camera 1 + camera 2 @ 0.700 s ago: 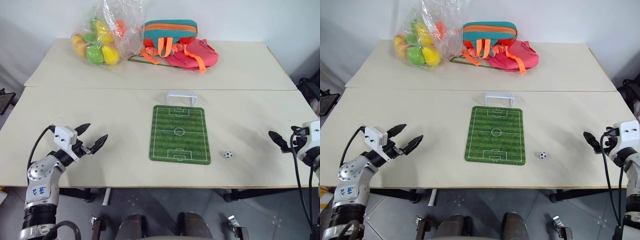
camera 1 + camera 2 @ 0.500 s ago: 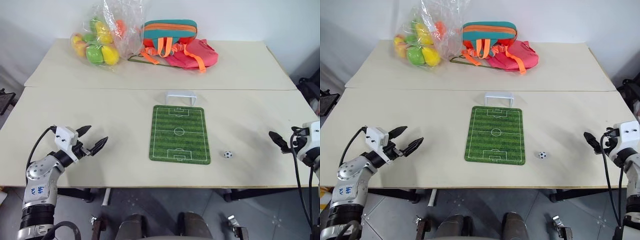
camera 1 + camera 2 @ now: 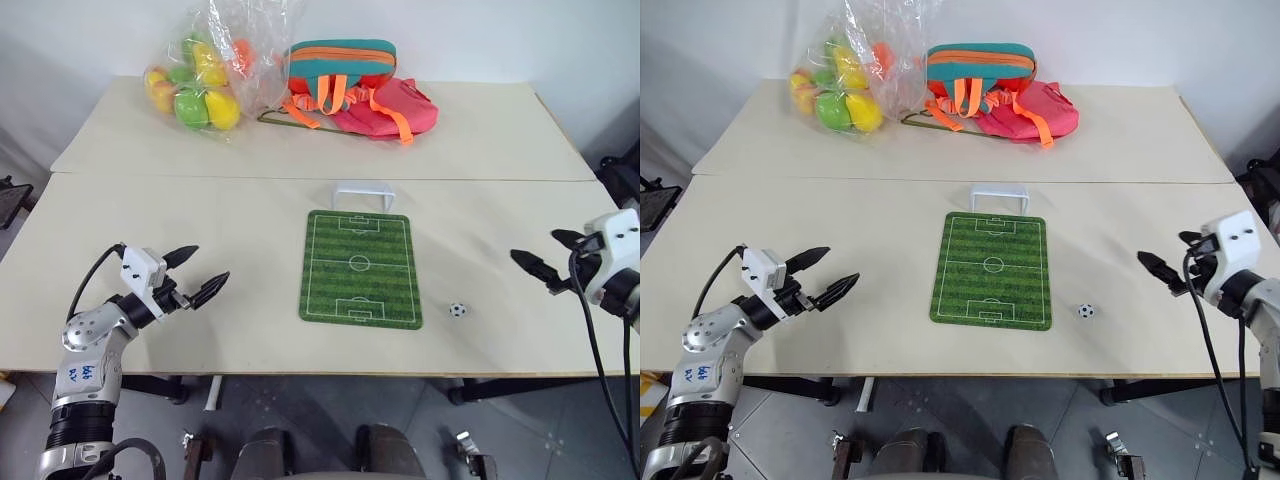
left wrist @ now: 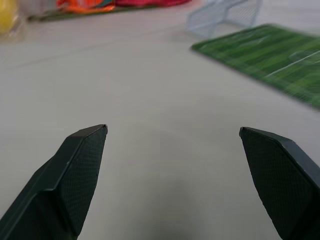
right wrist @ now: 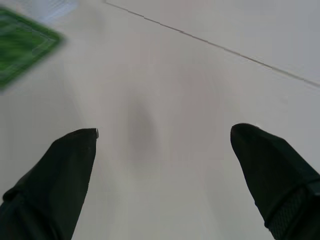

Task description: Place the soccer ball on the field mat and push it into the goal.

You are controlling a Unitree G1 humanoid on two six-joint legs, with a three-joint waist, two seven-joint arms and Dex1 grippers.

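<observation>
The soccer ball (image 3: 457, 310) lies on the bare table just off the near right corner of the field mat (image 3: 360, 268). A green striped mat with white lines, it lies flat mid-table. The white goal (image 3: 362, 194) stands at the mat's far end. My right gripper (image 3: 532, 246) hovers open to the right of the ball, a short way from it, pointing left. My left gripper (image 3: 210, 264) is open over bare table left of the mat. The left wrist view shows the mat (image 4: 270, 55) and the goal (image 4: 225, 15) ahead of the spread fingers (image 4: 75, 170).
A clear bag of coloured balls (image 3: 200, 80) and a pink and teal backpack (image 3: 350, 90) sit on the far table. A seam (image 3: 200, 178) joins the two tables. The table's front edge (image 3: 300, 372) runs close below the mat.
My right gripper has moved left over the table toward the ball. The left gripper has edged slightly toward the mat. Ball, mat and goal have not moved.
</observation>
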